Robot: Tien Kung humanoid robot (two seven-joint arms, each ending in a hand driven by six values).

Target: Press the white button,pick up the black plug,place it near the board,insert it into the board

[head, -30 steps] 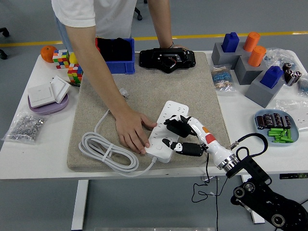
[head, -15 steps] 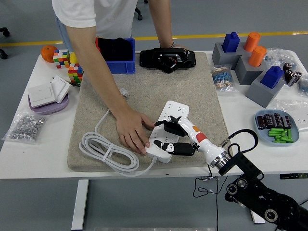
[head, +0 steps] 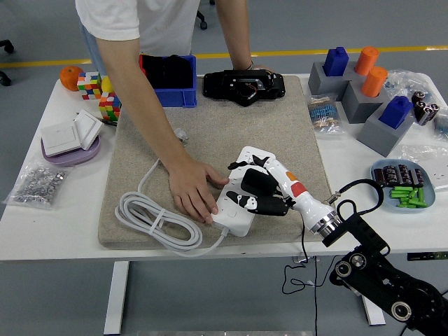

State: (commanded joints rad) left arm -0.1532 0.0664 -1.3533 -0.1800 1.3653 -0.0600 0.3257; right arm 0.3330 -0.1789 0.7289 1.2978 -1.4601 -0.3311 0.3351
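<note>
A white power strip (head: 246, 157) lies on the beige mat (head: 231, 126), and its white cable (head: 150, 217) coils at the mat's front left. A person's hand (head: 190, 190) presses flat on the strip's near left end. My right hand (head: 252, 189) lies over the strip's middle and near end. Its black fingers (head: 241, 168) are around a black plug adapter on the strip and its thumb (head: 245, 204) points left toward the person's fingers. I see the adapter held in it. A blue bin (head: 171, 94) at the back holds black parts that may be plugs.
A black device (head: 243, 85) sits at the mat's far edge under the person's other hand. Grey blocks with blue and orange pegs (head: 364, 91) and a tray of batteries (head: 402, 185) stand on the right. Cubes (head: 98, 94), white switches (head: 70, 133) and a bag of nuts (head: 35, 183) are on the left.
My right hand has risen slightly and moved a little farther along the power strip. The person's hand has stayed on the strip.
</note>
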